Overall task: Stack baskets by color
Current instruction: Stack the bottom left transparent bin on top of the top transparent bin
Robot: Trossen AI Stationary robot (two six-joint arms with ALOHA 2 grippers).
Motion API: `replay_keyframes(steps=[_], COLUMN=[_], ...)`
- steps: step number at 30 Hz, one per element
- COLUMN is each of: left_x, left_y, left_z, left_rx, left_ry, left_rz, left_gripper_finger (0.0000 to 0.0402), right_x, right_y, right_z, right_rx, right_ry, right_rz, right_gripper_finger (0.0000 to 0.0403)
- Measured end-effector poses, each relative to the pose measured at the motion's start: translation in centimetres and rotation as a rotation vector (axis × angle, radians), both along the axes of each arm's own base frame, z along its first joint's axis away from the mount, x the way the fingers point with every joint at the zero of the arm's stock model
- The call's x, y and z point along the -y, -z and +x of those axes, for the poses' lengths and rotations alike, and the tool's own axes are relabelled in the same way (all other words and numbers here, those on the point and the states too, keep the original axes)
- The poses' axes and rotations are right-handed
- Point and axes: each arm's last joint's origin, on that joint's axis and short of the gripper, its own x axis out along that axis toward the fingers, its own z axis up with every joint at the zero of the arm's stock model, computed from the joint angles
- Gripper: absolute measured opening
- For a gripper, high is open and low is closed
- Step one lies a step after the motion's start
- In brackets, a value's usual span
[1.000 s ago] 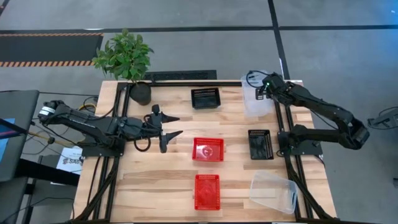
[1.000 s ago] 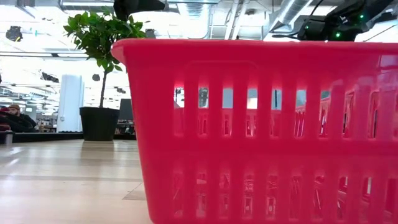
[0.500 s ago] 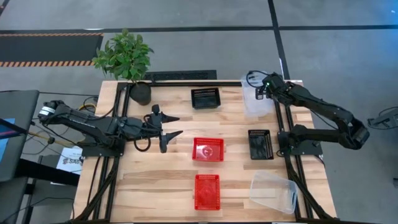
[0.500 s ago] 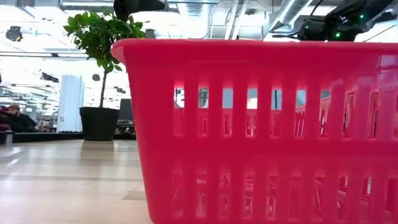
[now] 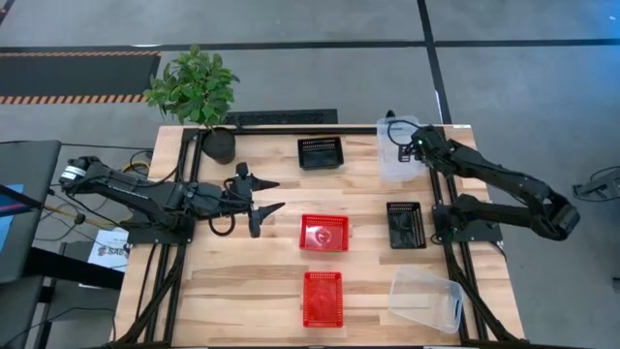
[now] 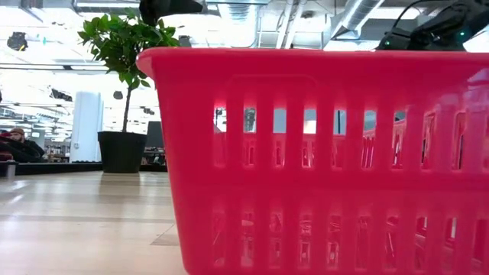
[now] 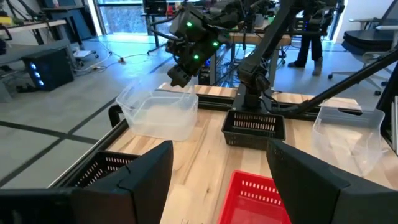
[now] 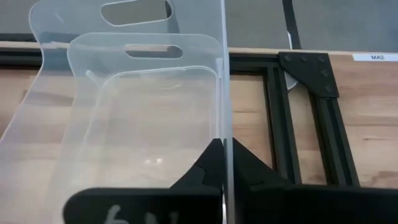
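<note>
Pinching clear bin wall — right end effector, wrist view only | left end effector spread wide

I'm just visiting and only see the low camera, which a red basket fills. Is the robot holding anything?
Observer: Yes. The right claw is shut on the wall of a clear bin at the table's far right corner.
Operator: And the other arm?
Observer: The left claw hangs open over the table's left side, holding nothing.
Operator: Any more red ones?
Observer: Two in all: the front red basket and a second red basket behind it.
</note>
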Motion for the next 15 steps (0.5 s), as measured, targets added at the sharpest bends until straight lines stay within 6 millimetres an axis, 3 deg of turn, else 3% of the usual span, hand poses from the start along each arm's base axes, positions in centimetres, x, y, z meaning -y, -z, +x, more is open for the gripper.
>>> replay_keyframes(steps=[9,15], left_x=[-0.01,0.00], left_y=[-0.28,-0.37], left_z=[0.04,0.06], left_rx=[0.030,0.039], left_ry=[-0.007,-0.007], left_rz=[-0.008,-0.010], left_gripper_finger=[0.0247,0.0247], right_x=[-0.37,-0.36], right_y=[0.37,0.37], right_z=[-0.34,-0.33], right_rx=[-0.002,-0.002], right_ry=[-0.001,-0.003], right_rz=[0.002,0.002], right_gripper_finger=[0.0028,0.0058])
